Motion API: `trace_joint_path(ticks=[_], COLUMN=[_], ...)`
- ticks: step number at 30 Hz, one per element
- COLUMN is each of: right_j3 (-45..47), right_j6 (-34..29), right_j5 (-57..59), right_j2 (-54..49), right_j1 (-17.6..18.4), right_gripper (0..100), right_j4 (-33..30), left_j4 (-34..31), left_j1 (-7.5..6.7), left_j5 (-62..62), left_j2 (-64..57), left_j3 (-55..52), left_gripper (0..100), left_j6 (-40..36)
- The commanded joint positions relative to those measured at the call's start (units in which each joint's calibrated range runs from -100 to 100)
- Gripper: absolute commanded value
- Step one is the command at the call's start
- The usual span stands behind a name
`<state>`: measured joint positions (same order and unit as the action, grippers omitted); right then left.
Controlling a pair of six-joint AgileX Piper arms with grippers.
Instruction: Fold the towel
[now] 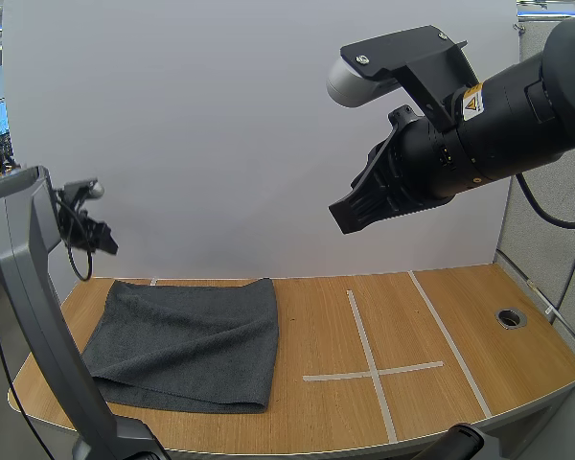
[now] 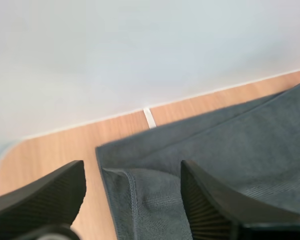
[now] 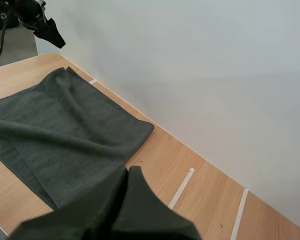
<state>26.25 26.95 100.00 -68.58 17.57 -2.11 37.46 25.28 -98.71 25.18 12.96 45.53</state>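
Observation:
A dark grey towel (image 1: 187,340) lies folded over on the left half of the wooden table, its layers showing at the far left corner (image 2: 140,190). My left gripper (image 1: 103,240) hovers above that far left corner, near the white wall, its fingers (image 2: 215,205) standing apart with nothing between them. My right gripper (image 1: 364,206) hangs high over the table's middle, well above the towel (image 3: 60,135); its fingers (image 3: 125,200) lie together as one dark wedge.
White tape lines (image 1: 369,369) form a cross on the table right of the towel, with another strip (image 1: 450,340) beside it. A round metal grommet (image 1: 509,317) sits near the right edge. A white wall stands behind the table.

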Motion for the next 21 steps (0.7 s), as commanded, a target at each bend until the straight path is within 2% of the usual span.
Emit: trace_joint_path(ticks=[1, 21], right_j3=[0.20, 0.20], right_j6=[-0.29, -0.29], right_j5=[0.00, 0.00], right_j2=[-0.52, -0.52], right_j1=[0.21, 0.21], right_gripper=[0, 0], right_j4=[0.11, 0.11], left_j4=[1.04, 1.05], left_j1=[0.08, 0.08], left_j5=[-1.29, -1.29], left_j2=[-6.29, -10.34], left_j3=[0.34, 0.34], left_gripper=[88, 88], left_j6=[-0.36, -0.36])
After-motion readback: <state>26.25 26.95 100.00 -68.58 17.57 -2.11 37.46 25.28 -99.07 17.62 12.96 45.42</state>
